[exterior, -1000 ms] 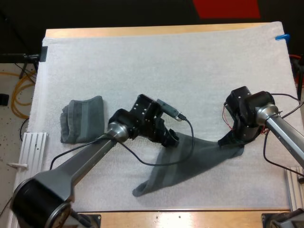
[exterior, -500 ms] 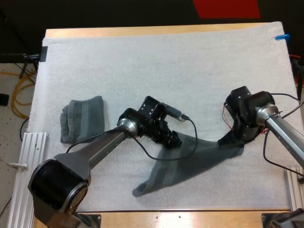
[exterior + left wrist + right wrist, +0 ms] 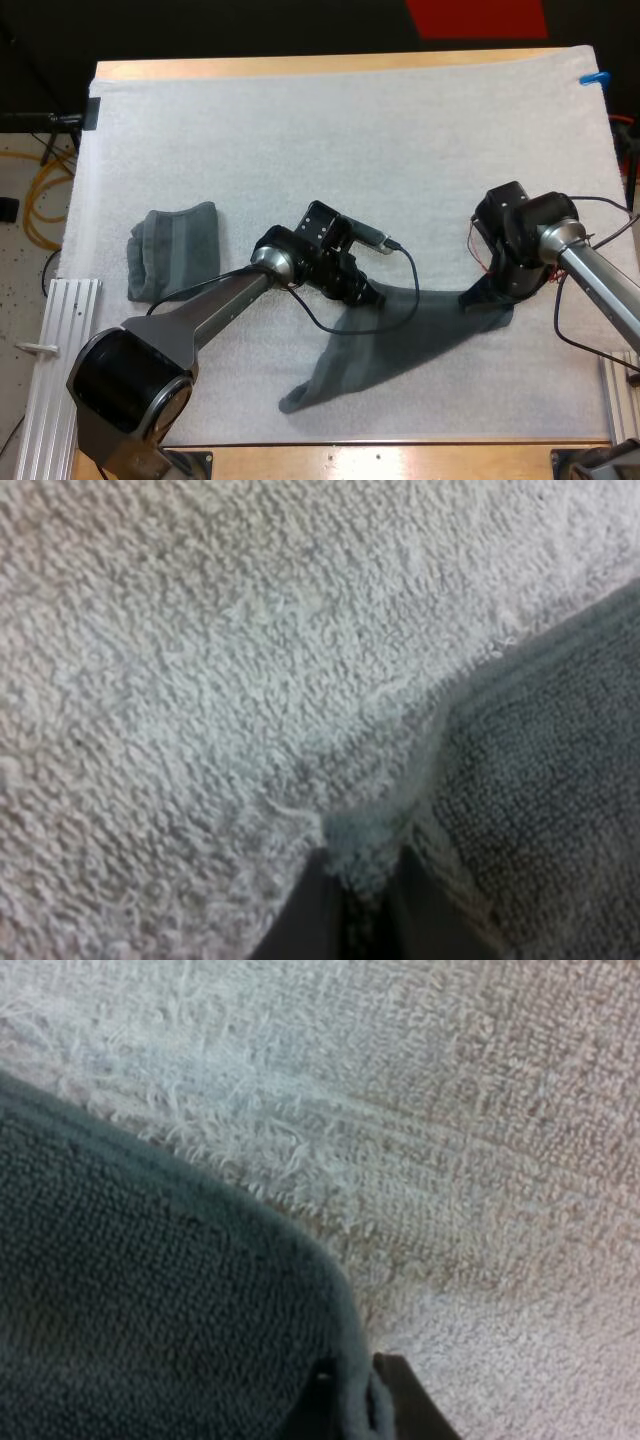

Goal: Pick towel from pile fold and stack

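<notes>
Left pincer [image 3: 367,297]: I see it clamped on a towel [image 3: 400,345] corner.
Right pincer [image 3: 480,298]: clamped on another corner.
Room: bare mat [image 3: 350,150] beyond both.

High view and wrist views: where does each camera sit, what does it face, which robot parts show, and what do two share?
High view: behind the arms, looking down at mat; left gripper, right gripper show.
Left wrist view: on left arm, facing down; its fingers pinch the towel.
Right wrist view: on right arm, facing down; fingers likewise.
Shared: the towel.
</notes>
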Controlling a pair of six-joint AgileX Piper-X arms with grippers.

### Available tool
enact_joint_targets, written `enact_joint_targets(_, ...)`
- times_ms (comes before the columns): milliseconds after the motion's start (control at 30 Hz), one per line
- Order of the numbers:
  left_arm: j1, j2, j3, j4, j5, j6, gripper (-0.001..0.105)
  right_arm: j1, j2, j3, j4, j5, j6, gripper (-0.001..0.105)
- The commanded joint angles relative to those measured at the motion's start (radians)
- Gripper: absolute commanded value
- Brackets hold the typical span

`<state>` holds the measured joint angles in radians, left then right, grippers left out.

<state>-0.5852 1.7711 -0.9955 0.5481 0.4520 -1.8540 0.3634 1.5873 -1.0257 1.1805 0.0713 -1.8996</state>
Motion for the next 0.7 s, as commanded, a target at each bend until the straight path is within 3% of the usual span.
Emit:
enact_joint_targets(0,-0.005,-0.008,-0.011,0.005,0.009,-0.004,0.000,0.000,-0.013,-0.004,-0.006,-0.002,-0.005,0.000)
enact_joint_targets(200,-0.004,-0.119,-0.073,0.059,-0.022,0.036,0.000,0.000,-0.094,-0.009,-0.101,-0.002,-0.003,0.000)
enact_joint_targets(467,0.041,-0.412,-0.168,0.087,-0.115,0.056,0.000,0.000,-0.375,-0.057,-0.312,-0.002,-0.003,0.000)
enact_joint_targets(667,0.073,-0.576,-0.175,0.110,-0.136,0.056,0.000,0.000,-0.529,-0.102,-0.342,-0.010,-0.003,0.000)
